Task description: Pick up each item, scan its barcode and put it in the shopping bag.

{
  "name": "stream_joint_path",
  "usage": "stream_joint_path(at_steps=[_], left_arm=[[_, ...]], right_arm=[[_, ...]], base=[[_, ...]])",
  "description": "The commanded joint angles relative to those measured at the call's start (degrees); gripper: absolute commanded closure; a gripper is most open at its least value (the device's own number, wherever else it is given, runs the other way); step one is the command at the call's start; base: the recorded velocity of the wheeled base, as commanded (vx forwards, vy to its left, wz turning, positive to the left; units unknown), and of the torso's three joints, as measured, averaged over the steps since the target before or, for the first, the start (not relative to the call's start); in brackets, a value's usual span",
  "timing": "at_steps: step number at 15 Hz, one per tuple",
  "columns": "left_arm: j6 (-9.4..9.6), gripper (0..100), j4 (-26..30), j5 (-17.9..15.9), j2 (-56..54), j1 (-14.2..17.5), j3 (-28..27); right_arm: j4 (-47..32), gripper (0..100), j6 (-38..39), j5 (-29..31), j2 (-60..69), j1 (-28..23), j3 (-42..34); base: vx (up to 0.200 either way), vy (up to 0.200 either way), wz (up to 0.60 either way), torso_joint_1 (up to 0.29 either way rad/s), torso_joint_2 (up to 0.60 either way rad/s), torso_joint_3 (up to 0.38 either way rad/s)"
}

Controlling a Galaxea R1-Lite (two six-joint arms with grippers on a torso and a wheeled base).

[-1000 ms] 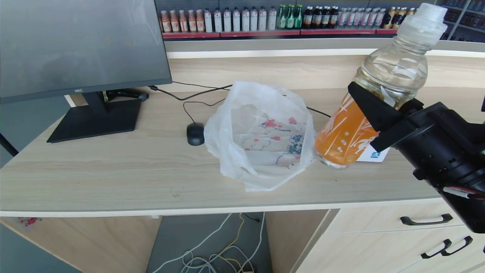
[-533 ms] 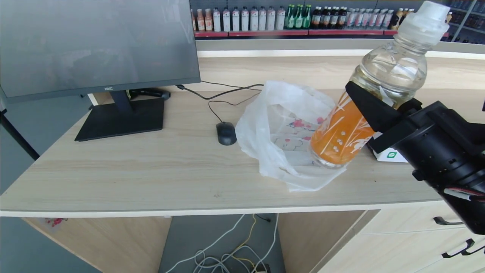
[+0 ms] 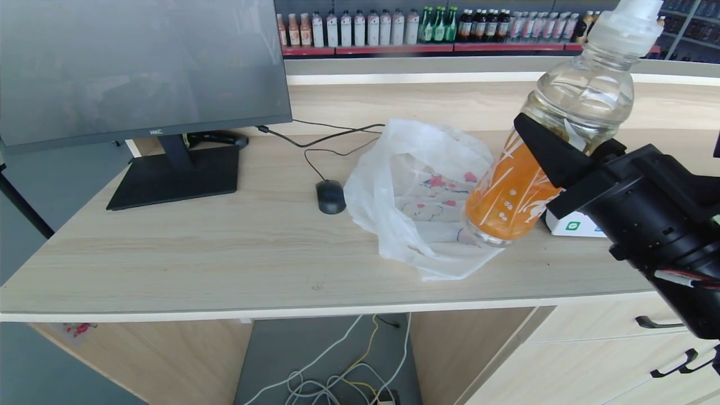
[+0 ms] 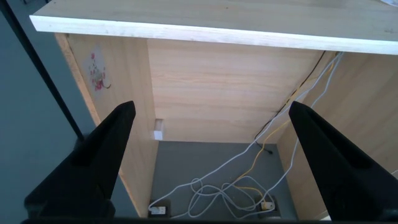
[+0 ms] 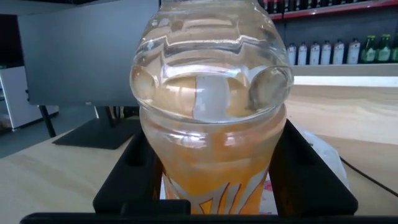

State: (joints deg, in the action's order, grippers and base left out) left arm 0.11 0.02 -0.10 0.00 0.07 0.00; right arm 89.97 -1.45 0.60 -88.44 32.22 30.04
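My right gripper [image 3: 562, 169] is shut on an orange juice bottle [image 3: 540, 163] with a clear upper half and white cap, held tilted in the air over the right side of the counter. In the right wrist view the bottle [image 5: 211, 118] sits between the two black fingers [image 5: 134, 171]. The bottle's base hangs beside the right rim of the white plastic shopping bag [image 3: 413, 197], which lies open on the counter. My left gripper [image 4: 208, 162] is open, in front of the counter and higher than its top, with nothing between its fingers.
A monitor [image 3: 140, 67] on a black stand occupies the counter's left, with a black mouse [image 3: 330, 196] and cables beside the bag. A small white box [image 3: 571, 225] sits behind the bottle. Drawers [image 3: 619, 349] lie below right; loose cables [image 4: 230, 186] lie under the counter.
The head camera has shifted, so the whole scene slid sideways. The bottle in my right gripper is still beside the bag's right side.
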Motion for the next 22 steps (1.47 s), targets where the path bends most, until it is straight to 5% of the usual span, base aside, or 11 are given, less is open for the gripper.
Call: stream_joint_path(at_steps=[1, 22], left_arm=[[-0.02, 0, 0.1, 0.0, 0.0, 0.0, 0.0], [-0.02, 0, 0.1, 0.0, 0.0, 0.0, 0.0]], right_arm=[[0.0, 100, -0.1, 0.0, -3.1, -0.1, 2.7], [0.0, 100, -3.1, -2.3, -26.9, -4.5, 25.8]], base=[[0.0, 0.0, 0.0, 0.0, 0.0, 0.0], [0.0, 0.0, 0.0, 0.0, 0.0, 0.0]])
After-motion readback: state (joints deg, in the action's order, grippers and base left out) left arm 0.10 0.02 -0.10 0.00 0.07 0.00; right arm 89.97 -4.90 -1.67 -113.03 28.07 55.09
